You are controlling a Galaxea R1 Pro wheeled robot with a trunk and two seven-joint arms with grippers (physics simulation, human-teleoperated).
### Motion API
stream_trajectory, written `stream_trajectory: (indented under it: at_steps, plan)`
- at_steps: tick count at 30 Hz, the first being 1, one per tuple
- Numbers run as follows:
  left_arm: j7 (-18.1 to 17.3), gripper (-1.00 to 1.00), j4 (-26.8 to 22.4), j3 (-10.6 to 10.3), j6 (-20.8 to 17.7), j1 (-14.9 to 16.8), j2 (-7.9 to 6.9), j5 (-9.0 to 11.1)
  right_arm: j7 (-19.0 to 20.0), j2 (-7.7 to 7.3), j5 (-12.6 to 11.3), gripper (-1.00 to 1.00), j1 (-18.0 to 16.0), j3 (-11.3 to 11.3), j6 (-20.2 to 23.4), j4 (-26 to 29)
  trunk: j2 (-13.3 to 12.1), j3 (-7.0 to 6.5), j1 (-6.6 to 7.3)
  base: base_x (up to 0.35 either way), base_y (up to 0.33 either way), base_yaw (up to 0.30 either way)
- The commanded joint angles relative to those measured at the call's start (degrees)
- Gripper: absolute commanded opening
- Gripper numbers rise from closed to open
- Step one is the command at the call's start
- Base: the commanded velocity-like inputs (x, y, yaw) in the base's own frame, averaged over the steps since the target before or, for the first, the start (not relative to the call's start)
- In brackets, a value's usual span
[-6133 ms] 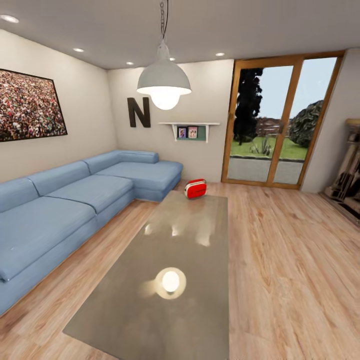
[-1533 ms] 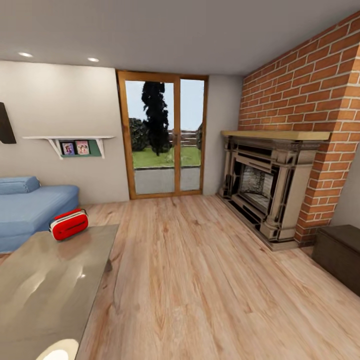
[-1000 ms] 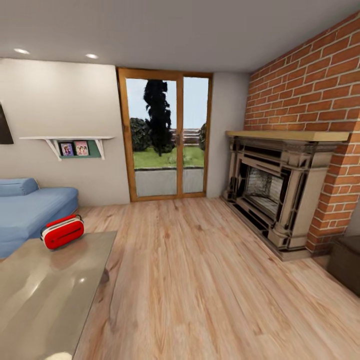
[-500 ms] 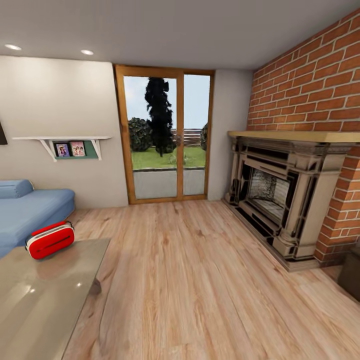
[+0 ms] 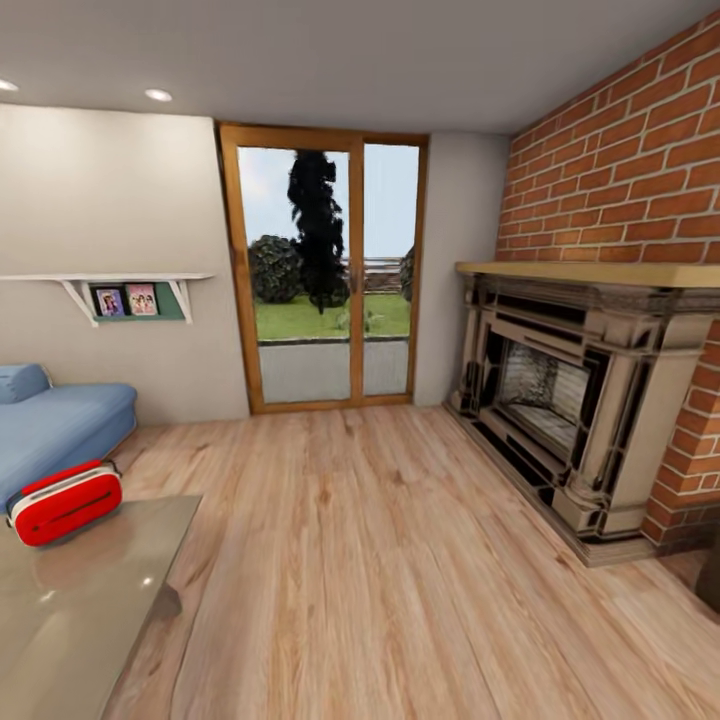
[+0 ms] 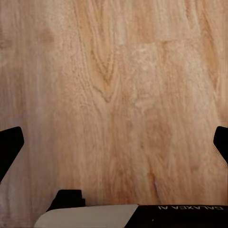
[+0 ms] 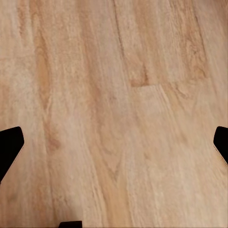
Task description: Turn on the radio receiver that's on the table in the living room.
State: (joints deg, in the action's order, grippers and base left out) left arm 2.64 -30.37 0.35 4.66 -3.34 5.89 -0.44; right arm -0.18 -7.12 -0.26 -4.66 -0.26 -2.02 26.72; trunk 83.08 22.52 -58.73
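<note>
The radio (image 5: 63, 502) stands on the far corner of the glass worktop (image 5: 80, 610), at the left edge of the head view, just in front of the blue sofa (image 5: 55, 425). It is tilted a little and shows its red top and white side. The robot faces mostly the garden door (image 5: 320, 275) and the brick fireplace (image 5: 560, 385), so the radio is well to its left.

Both arms hang over the wood floor (image 5: 380, 560). The left pincer (image 6: 114, 147) is wide open, its dark fingertips (image 6: 9, 147) at the two edges of the left wrist view; the right pincer (image 7: 114, 147) is also wide open and holds nothing.

I think the radio is a light, stiff plastic box and may slide on smooth glass. A grasp seems not needed; a gentle press on its switch, perhaps steadying the white sides, should do.
</note>
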Motion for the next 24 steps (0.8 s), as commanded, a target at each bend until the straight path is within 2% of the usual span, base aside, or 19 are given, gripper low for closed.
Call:
stream_trajectory:
  at_steps: [1, 9, 17, 24]
  plan:
    - [0.0, 1.00, 0.0, 0.0, 0.0, 0.0, 0.00, 0.0, 0.0, 0.00, 0.0, 1.00, 0.0, 0.0, 0.0, 0.0, 0.0, 0.00, 0.00, 0.329, -0.014, 0.086]
    - [0.0, 1.00, 0.0, 0.0, 0.0, 0.0, 0.00, 0.0, 0.0, 0.00, 0.0, 1.00, 0.0, 0.0, 0.0, 0.0, 0.0, 0.00, 0.00, 0.329, -0.008, 0.213]
    - [0.0, 1.00, 0.0, 0.0, 0.0, 0.0, 0.00, 0.0, 0.0, 0.00, 0.0, 1.00, 0.0, 0.0, 0.0, 0.0, 0.0, 0.00, 0.00, 0.329, -0.115, 0.221]
    - [0.0, 1.00, 0.0, 0.0, 0.0, 0.0, 0.00, 0.0, 0.0, 0.00, 0.0, 1.00, 0.0, 0.0, 0.0, 0.0, 0.0, 0.00, 0.00, 0.329, -0.143, 0.059]
